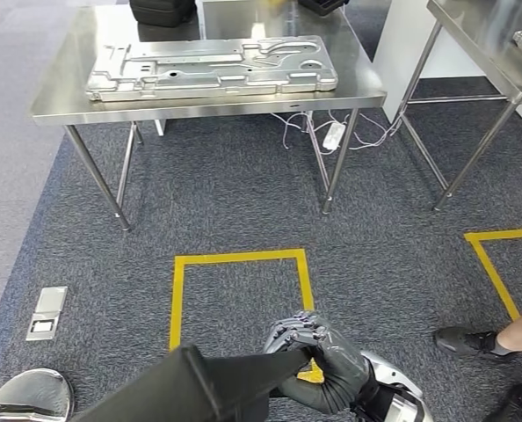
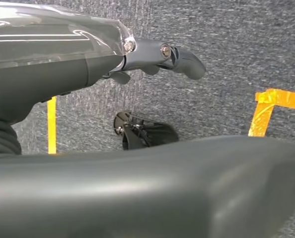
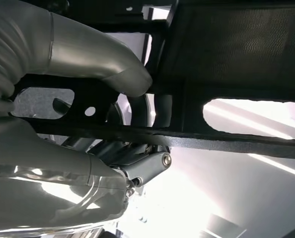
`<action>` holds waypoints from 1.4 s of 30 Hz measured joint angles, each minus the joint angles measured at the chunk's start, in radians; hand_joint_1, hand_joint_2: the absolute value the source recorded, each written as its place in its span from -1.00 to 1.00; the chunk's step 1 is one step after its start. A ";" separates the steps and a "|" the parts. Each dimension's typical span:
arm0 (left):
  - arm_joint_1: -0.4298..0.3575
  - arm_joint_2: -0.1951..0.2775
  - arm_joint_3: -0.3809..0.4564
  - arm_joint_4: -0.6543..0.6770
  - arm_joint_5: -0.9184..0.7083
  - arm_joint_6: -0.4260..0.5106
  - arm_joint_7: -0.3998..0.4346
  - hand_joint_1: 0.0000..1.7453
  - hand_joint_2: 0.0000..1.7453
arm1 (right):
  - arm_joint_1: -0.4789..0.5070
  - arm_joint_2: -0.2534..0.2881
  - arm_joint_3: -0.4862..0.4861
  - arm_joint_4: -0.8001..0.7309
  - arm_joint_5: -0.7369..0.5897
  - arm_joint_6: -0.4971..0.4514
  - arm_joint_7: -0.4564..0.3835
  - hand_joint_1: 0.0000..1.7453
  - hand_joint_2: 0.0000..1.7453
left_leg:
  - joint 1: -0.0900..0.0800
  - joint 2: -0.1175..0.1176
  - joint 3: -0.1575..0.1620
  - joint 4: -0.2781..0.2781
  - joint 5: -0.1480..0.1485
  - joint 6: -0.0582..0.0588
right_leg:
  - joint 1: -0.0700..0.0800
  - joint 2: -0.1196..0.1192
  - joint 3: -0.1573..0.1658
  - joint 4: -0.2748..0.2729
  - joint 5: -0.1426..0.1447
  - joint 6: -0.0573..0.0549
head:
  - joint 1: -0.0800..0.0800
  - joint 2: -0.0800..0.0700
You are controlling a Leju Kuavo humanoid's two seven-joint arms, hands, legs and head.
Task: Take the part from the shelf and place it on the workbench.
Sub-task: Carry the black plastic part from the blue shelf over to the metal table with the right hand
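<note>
head view, part: a dark flat part (image 1: 199, 382) held low at 6 o'clock, over the carpet, just short of the yellow floor square (image 1: 240, 294); not yet on a bench.
head view, right hand: the right hand (image 1: 324, 356) is wrapped around the part's near end, at 5 o'clock, fingers curled over its edge.
head view, workbench: a steel workbench (image 1: 66, 88) at 12 o'clock, well apart from the part; a long silver stamped panel (image 1: 212, 66) already lies on it. a second bench (image 1: 483, 44) at 2 o'clock.
head view, bystander: a person's shoe (image 1: 464, 341) at 4 o'clock.
left wrist view, left hand: the left hand (image 2: 165, 57) reaches out over grey carpet, its fingers extended beside a broad dark surface, probably the part; whether it grips cannot be told.
right wrist view, right hand: thumb (image 3: 101, 59) pressed on a black perforated frame with slots and holes, darker fingers behind it, so the part is pinched through its openings.
handling, judged: stiff, thin sheet work, likely light for its length but apt to swing and twist; edges may be sharp and smooth faces slippery. best held at both ends, by the slot rims.
hidden: the part's far end and full outline are cut off; the left hand's contact is unclear; glare washes out much of the right wrist view.
</note>
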 joint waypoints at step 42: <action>0.000 -0.019 -0.004 0.000 -0.034 0.017 0.047 -1.00 1.00 | 0.072 -0.013 -0.024 -0.037 0.034 -0.034 0.017 1.00 1.00 | 0.002 -0.001 -0.012 0.091 -0.085 -0.049 | -0.003 -0.003 0.102 -0.227 0.089 -0.043 | -0.001 0.000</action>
